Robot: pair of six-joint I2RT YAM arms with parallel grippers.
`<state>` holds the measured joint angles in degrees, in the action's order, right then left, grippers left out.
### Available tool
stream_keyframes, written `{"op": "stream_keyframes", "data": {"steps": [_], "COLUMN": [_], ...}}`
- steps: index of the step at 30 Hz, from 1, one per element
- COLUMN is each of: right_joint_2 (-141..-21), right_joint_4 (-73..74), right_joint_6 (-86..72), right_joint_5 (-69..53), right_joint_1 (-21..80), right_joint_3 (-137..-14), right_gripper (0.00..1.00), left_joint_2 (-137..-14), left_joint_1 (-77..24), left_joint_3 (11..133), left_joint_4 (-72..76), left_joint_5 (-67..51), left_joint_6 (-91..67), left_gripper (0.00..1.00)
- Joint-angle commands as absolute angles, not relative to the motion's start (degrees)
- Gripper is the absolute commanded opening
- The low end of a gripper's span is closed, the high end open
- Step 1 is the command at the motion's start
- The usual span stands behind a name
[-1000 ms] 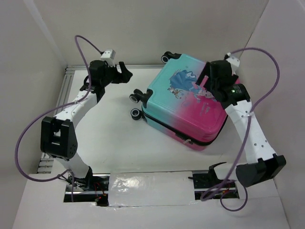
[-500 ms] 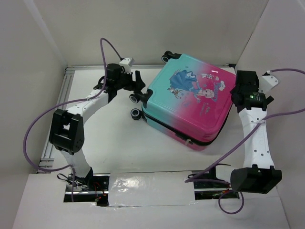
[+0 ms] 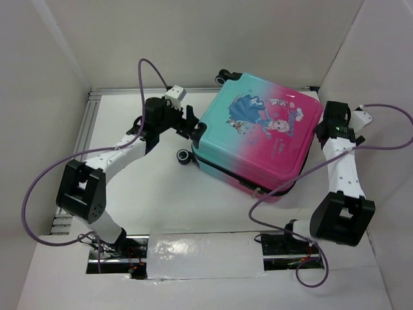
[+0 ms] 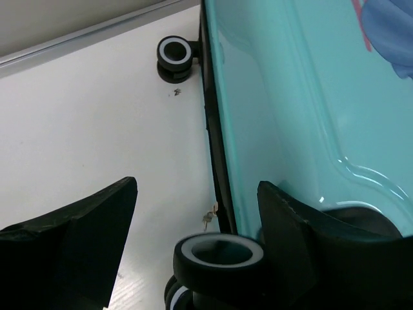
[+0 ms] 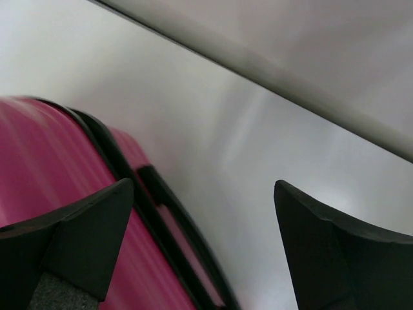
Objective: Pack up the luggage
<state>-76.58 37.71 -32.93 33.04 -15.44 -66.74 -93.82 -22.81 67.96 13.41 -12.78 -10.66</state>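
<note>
My left gripper (image 4: 197,194) stands wide open and holds nothing. One finger is over the bare table (image 3: 148,181) and the other over the teal shell, with a black wheel (image 4: 218,253) just below the gap between them. The luggage (image 3: 258,142) lies flat and shut on the table's far right part (teal end towards my left arm, pink end towards my right). My right gripper (image 5: 203,187) is spread wide too, empty, at the pink edge beside its black seam.
</note>
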Motion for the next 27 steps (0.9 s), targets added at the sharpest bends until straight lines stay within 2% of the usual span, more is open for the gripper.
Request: {"op": "stream_keyframes", "data": {"steps": [1,9,15,21,25,27], "right_joint_2": [-85.77,-97.55,-109.41,-116.1,-114.26,-111.28], "right_joint_4": [32.79,26.37,25.83,31.11,32.87,32.26], "right_joint_6": [-30.06,-30.06,-25.59,-19.26,-15.65,-13.54], "right_joint_5": [19.08,16.79,13.37,13.54,8.36,3.55], "right_joint_1": [-12.05,-2.73,1.05,2.9,2.29,1.68], "right_joint_3": [-68.54,-77.85,-90.92,-105.54,-112.66,-113.2], "right_gripper": [0.95,0.95,0.95,0.95,0.95,0.95], "left_joint_2": [-89.13,-84.04,-81.04,-79.72,-78.57,-79.27], "left_joint_1": [-26.63,-28.38,-27.07,-17.51,-4.34,2.97], "left_joint_3": [61.27,52.23,41.24,39.29,34.55,30.96], "left_joint_4": [14.85,12.92,21.42,20.93,28.01,39.16], "left_joint_5": [-18.98,-18.19,-23.81,-26.18,-39.78,-52.78], "left_joint_6": [-10.54,-11.25,-12.83,-9.94,-12.91,-16.42], "left_gripper": [0.87,0.85,0.85,0.88,0.89,0.89]}}
